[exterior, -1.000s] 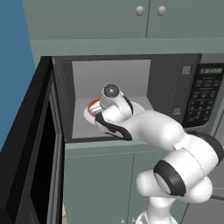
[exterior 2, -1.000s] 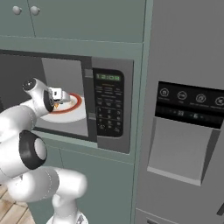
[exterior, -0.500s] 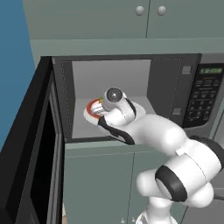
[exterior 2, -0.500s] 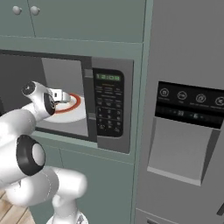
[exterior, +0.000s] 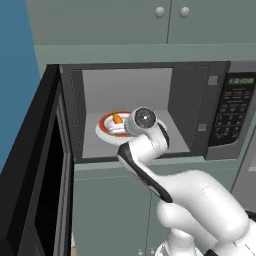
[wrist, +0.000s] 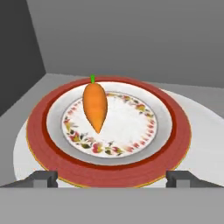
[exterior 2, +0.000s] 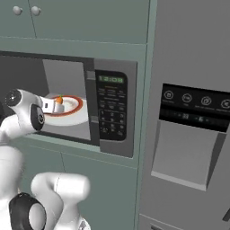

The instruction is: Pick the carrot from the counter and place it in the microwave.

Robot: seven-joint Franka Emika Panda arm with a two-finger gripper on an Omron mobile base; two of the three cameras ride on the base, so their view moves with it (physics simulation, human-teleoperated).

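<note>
Dark, blocky fingertips (wrist: 43, 178) of the end effector (wrist: 112, 179) sit wide apart at the near edge of the hand view, open, nothing between them. Just beyond lies the plate (wrist: 43, 144): white, round, broad glossy red ring, grey band, floral-patterned centre. On it rests the carrot (wrist: 95, 106), smooth orange, tapered, point toward the camera, green stub at its far end, off-centre to the left. Plain matte grey microwave cavity walls rise behind. From the left base view, the white arm's wrist reaches into the microwave (exterior: 150, 80) and hides part of the plate (exterior: 103, 126); the carrot (exterior: 117, 119) peeks beside it. Black door (exterior: 35, 170) swung open at left. Right base view adds the keypad panel (exterior 2: 110, 108) with green display, the carrot (exterior 2: 59, 99) past the end effector (exterior 2: 55, 104), and a tall grey refrigerator (exterior 2: 193, 112) to the right.
</note>
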